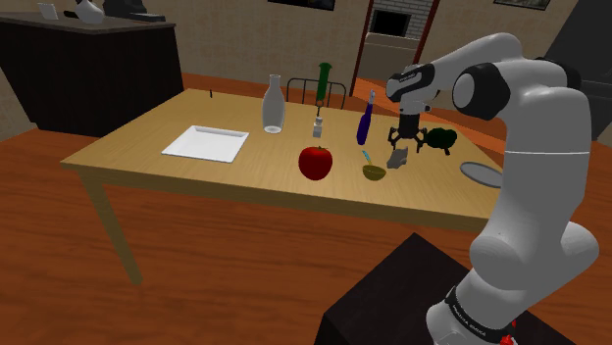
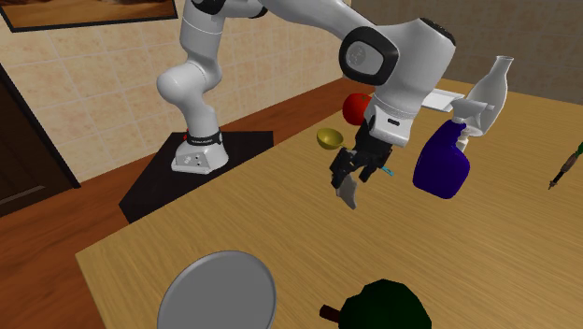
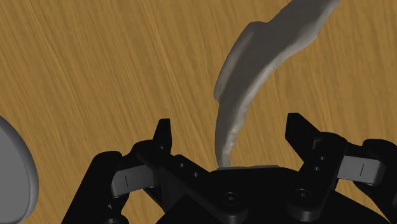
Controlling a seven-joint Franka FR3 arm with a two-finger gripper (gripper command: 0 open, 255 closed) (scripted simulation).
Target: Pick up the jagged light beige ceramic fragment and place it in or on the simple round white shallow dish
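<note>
**A:** Shoulder view first. Where's the claw?
**B:** Right of centre. The claw (image 1: 405, 145) hangs point-down over the table (image 1: 127, 144), with the grey shard (image 1: 397, 159) right under its tips. From here I can't tell whether the shard touches the wood.
**A:** And the dish?
**B:** The grey dish (image 1: 481, 173) lies at the table's right edge, apart from the shard. A small bowl (image 1: 374, 172) sits just left of the shard, and an apple (image 1: 315, 162) is further left.
**A:** Second exterior view?
**B:** The claw (image 2: 353, 176) is at centre with the shard (image 2: 348, 193) at its tips. The dish (image 2: 218, 292) is at lower left, well apart from them. A blue bottle (image 2: 443, 161) stands just right of the claw.
**A:** Wrist view: is it gripping?
**B:** No. The claw (image 3: 230, 133) is wide, and its fingers (image 3: 164, 137) stand apart. The shard (image 3: 254, 70) has its narrow end between them and touches neither. Wood grain lies behind it.
</note>
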